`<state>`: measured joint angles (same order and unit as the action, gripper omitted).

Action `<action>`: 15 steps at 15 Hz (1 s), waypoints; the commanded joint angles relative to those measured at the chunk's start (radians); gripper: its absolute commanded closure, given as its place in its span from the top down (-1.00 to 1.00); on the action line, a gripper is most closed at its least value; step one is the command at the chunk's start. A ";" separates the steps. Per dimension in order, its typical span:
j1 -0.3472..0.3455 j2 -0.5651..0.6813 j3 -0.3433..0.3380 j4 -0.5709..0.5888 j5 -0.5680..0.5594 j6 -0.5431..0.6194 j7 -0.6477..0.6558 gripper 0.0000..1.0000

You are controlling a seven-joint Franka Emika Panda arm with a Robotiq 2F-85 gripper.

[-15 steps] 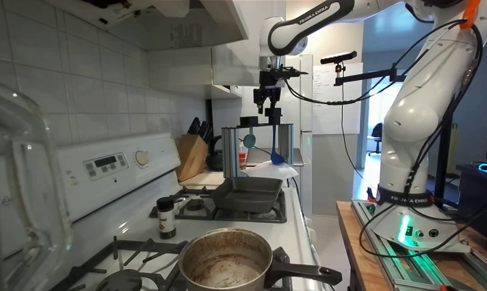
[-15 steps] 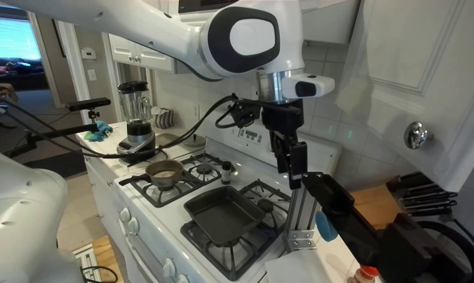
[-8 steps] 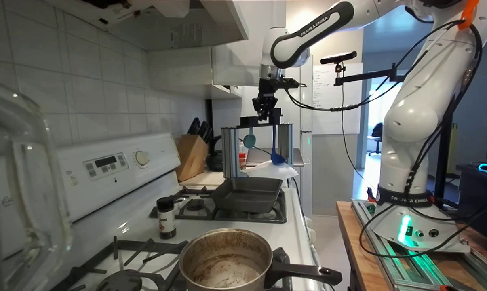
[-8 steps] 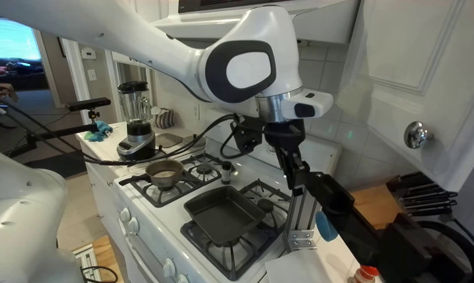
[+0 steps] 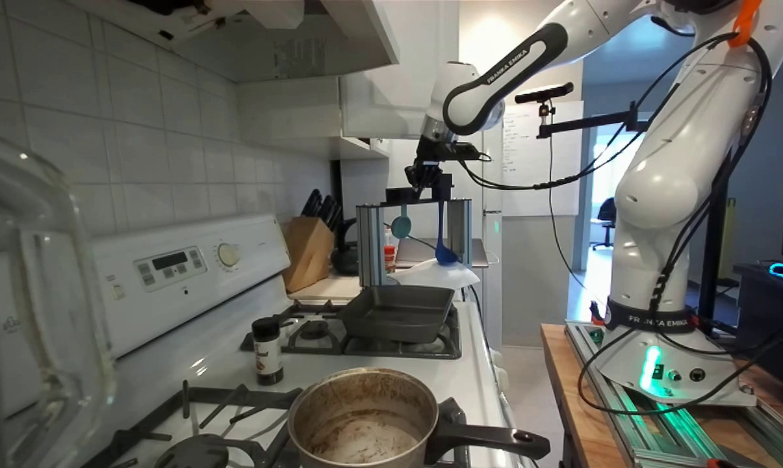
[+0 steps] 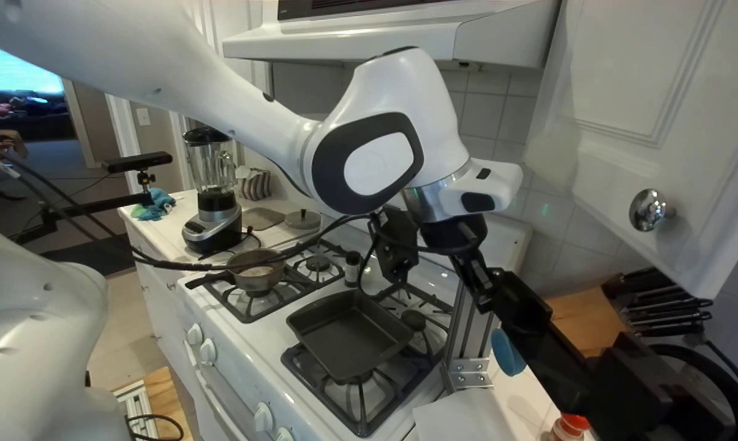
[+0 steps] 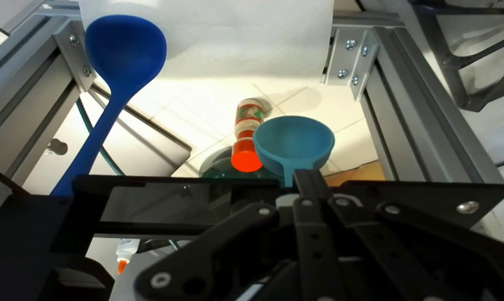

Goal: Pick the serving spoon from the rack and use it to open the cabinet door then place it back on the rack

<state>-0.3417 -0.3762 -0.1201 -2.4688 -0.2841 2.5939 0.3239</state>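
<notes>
The dark blue serving spoon [image 7: 126, 54] hangs from the left end of the rack [image 7: 423, 121] in the wrist view, its bowl low. Grey metal posts and a black top bar [image 5: 423, 201] make up the rack. A smaller teal scoop [image 7: 293, 138] hangs from the same bar. My gripper [image 7: 308, 175] is at the bar with its fingers pressed together and nothing visible between them. Their tips overlap the teal handle in the wrist view; contact cannot be told. In an exterior view the white cabinet door [image 6: 626, 92] with its round silver knob [image 6: 647, 210] is above right of the rack.
A wooden knife block [image 5: 310, 253] stands behind the rack. On the stove are a black square pan [image 5: 401, 312], a saucepan [image 5: 365, 416] and a spice jar [image 5: 267, 351]. The range hood [image 6: 375, 40] overhangs the stove. A red-capped bottle [image 7: 246, 154] stands behind the rack's bar.
My arm has come down and tilted, bringing the gripper from above the rack to its top bar. The jaws have shut. Both hanging utensils look unmoved.
</notes>
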 commanded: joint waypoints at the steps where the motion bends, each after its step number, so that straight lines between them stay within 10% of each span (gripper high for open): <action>1: -0.038 0.003 0.014 -0.032 -0.035 0.102 0.015 -1.00; 15: -0.087 0.061 0.047 -0.051 -0.032 0.264 0.018 -1.00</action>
<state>-0.4019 -0.3239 -0.0941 -2.5111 -0.2908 2.8173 0.3239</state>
